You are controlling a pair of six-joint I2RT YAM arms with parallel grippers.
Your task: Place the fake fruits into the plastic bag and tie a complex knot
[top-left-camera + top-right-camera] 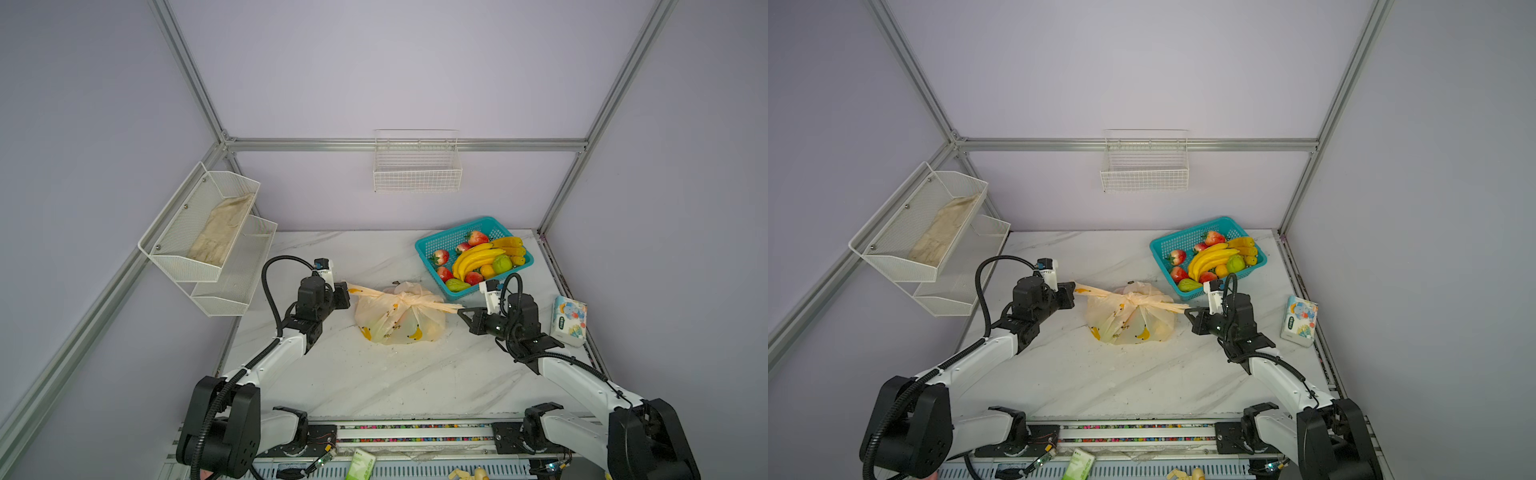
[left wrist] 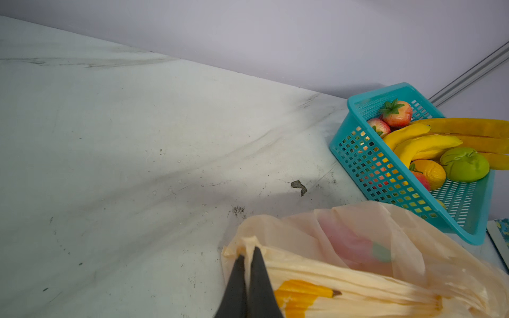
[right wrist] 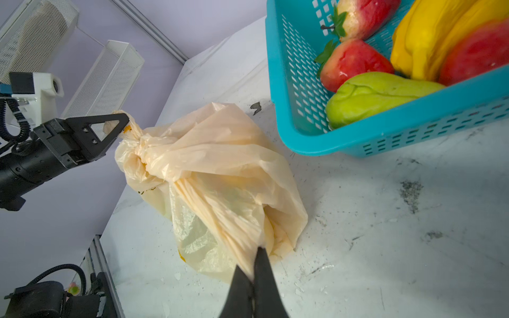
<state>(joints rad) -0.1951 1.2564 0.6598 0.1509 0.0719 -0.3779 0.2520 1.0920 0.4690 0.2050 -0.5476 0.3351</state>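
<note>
Your plastic bag [image 1: 399,320] sits on the surface [image 1: 374,382], and its neck is gathered into the knot [image 1: 405,300] on top. A pink fruit [image 2: 355,247] shows dimly through the film. One handle strip [image 1: 365,292] runs taut from the knot to your left end effector [image 1: 348,291], which is clenched on its tip. The opposite strip [image 1: 440,306] runs to your right end effector [image 1: 460,309], pinched just as tightly on that end. The two flank the bag, so you look to be cinching the knot.

Mind the film. It is thin, and too hard a pull could stretch or tear a strip at the pinch, or slide it out of the jaws. An uneven pull could drag the light bag sideways or tip it over. The teal basket [image 1: 451,235] stands just behind the bag on the right arm's side, close enough that a careless wrist swing could knock it. Most of the fake fruits [image 1: 478,259] lie in that basket, so a hard-set knot would shut them out of the bag. A tissue pack [image 1: 568,320] stands farther from the bag, beyond the right arm
</note>
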